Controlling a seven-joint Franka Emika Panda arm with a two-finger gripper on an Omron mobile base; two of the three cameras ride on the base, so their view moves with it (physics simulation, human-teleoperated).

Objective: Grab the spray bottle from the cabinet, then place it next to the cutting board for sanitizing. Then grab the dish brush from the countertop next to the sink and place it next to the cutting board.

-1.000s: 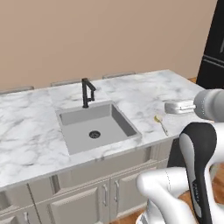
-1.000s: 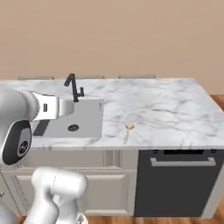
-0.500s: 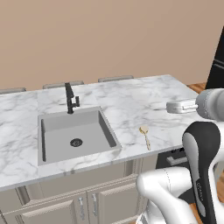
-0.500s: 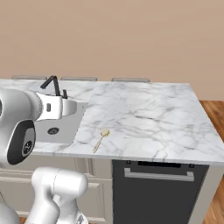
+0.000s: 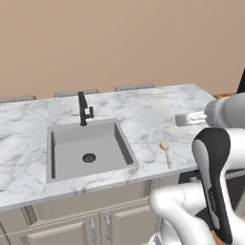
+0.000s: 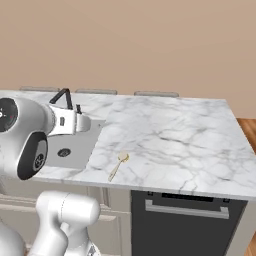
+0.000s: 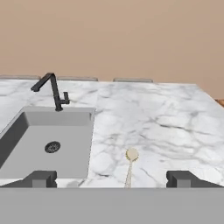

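**Operator:** Report the target item and its location.

**Technician:** The small dish brush with a thin pale handle and a rounded yellowish head (image 7: 130, 165) lies flat on the white marble surface with grey veins (image 6: 175, 135), just beside the right rim of the rectangular grey recessed sink (image 5: 86, 150) and near the surface's front edge. Its head points toward the back wall; the handle runs toward the robot. The dark faucet (image 7: 53, 91) stands behind the basin, well apart from the brush.

**Operator:** State of the jaws?

**Technician:** The two-finger gripper (image 7: 111, 178) holds nothing. In the hand view its jaws stand wide apart, with the brush handle lying between the two tips and farther out.

**Operator:** Handling characteristics?

**Technician:** Judged from its form: light, rigid along the handle, with softer bristles at the head. The handle is thin and lies low against a smooth slab, so it may skid or roll if nudged sideways.

**Operator:** Recommended hold?

**Technician:** Close across the handle near its middle, jaws square to its length, descending until the tips almost touch the surface. Avoid the bristle head; it would likely deform and give a loose hold.
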